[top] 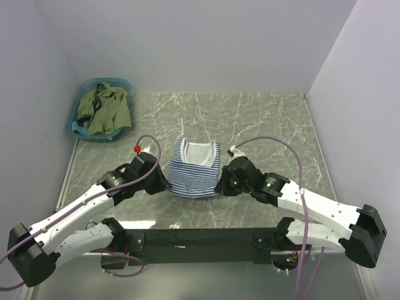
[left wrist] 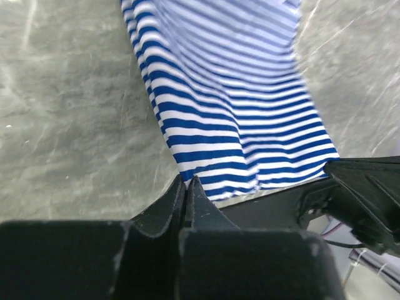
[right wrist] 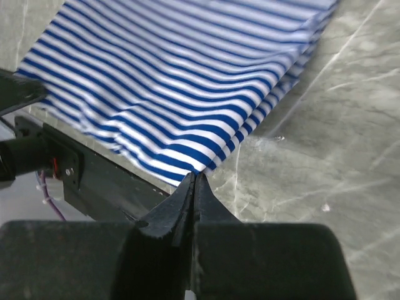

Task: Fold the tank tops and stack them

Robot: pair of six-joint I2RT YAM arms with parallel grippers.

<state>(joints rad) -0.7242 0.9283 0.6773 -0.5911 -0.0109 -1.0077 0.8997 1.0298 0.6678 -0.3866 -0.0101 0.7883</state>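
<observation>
Nearest to me, the black mounting bar (top: 200, 239) carries both arm bases at the table's near edge.

Just beyond it, the left gripper (left wrist: 186, 182) has its jaws pressed together. They pinch the near left hem corner of the navy-and-white striped tank top (top: 195, 170). In the left wrist view the cloth runs straight into the fingertips and spreads away from them.

The right gripper (right wrist: 194, 178) is likewise pressed together. Its tips nip the near right hem corner of the same garment, where the layered edge meets them.

The striped tank top lies between the two grippers, about midway across the grey marble-patterned table (top: 269, 125). Its hem is toward the arms and its neckline and straps face the far wall. From the overhead view I note that the hem edge bows slightly between the two pinch points. I cannot tell whether that edge is clear of the surface.

Well apart, in the far left corner, stands a translucent teal plastic basin (top: 84, 87). A crumpled olive green tank top (top: 107, 111) sits heaped inside it, with no gripper near it.
</observation>
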